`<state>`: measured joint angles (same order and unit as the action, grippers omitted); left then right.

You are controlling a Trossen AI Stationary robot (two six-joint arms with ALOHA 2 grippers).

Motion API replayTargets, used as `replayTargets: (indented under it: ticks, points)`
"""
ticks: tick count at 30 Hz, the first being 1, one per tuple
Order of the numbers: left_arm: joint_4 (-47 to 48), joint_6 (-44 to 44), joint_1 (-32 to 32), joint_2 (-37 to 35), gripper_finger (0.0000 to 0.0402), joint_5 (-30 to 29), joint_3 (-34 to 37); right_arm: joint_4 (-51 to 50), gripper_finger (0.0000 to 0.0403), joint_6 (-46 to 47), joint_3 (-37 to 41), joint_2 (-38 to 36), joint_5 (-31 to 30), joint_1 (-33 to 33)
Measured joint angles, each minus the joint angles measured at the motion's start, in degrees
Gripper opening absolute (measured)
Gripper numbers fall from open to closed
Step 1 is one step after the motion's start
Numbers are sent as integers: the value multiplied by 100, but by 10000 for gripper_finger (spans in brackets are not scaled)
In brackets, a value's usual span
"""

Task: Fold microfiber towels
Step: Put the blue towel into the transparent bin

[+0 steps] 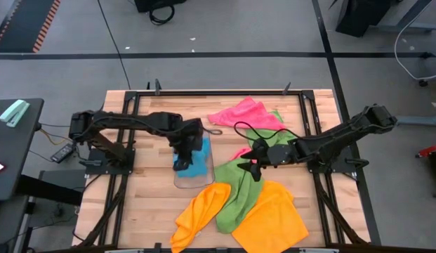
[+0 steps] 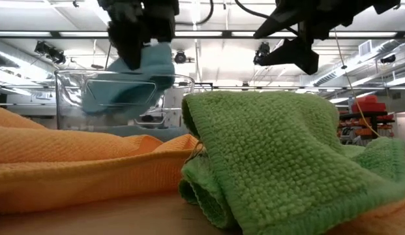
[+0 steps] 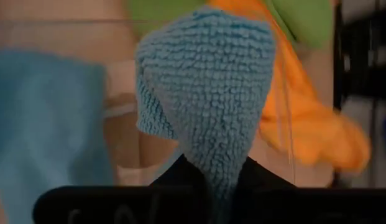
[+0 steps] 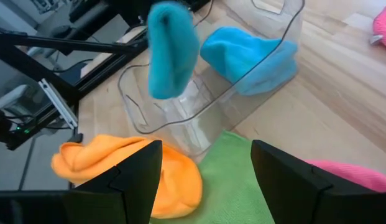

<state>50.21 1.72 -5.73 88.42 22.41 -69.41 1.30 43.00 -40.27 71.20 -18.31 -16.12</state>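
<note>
My left gripper (image 1: pixel 189 146) hangs over the clear plastic tray (image 1: pixel 181 179), shut on a sky blue towel (image 4: pixel 171 53) that dangles below it. A second blue towel (image 4: pixel 250 57) lies bunched in the tray. My right gripper (image 4: pixel 205 180) stands open above a crumpled green towel (image 1: pixel 239 186), touching nothing. Two orange towels (image 1: pixel 200 214) (image 1: pixel 274 219) lie at the near edge, against the green one. A pink towel (image 1: pixel 242 112) lies at the far side. My left gripper pinches a bunched part of the sky blue towel (image 3: pixel 212 167) between its two fingers, coming from above and slanting down. The towel hangs slack below the fingers, its lower end (image 2: pixel 117 98) down between the tray's walls. One layer or several, I cannot tell.
The tray stands in the middle of the wooden table (image 1: pixel 147 204), with bare wood to its left. Black frame rails (image 1: pixel 126 183) run along both sides of the table. A black cable (image 1: pixel 246 128) loops over the pink towel.
</note>
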Motion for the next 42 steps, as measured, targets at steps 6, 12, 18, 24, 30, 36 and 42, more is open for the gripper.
replayTargets:
  ticks: [6, 12, 18, 24, 30, 36, 42]
  points:
    - [-220, 1679, -190, 58, 32, 145, 1, 28, 255, 9, 0, -7, -2, 2]
    - [-591, -642, 25, -91, 20, 492, -11, 17, 255, 152, 0, -7, -2, -2]
    - [-543, -2501, 341, -239, 27, -1015, -13, 229, 255, 142, 4, -7, 0, -20]
    - [-733, -3108, 488, -240, 30, -1235, -13, 543, 255, -375, 4, -2, -174, 49]
    - [-782, -3294, 652, -271, 18, -1447, -261, 910, 255, -1068, 4, 0, -212, 154]
    - [-834, -3300, 674, -273, 33, -1507, -690, 1159, 255, -1468, 2, 31, 339, 461]
    - [-837, -3712, 674, -273, 18, -1624, -1085, 1271, 255, -2451, -545, 406, 797, 631]
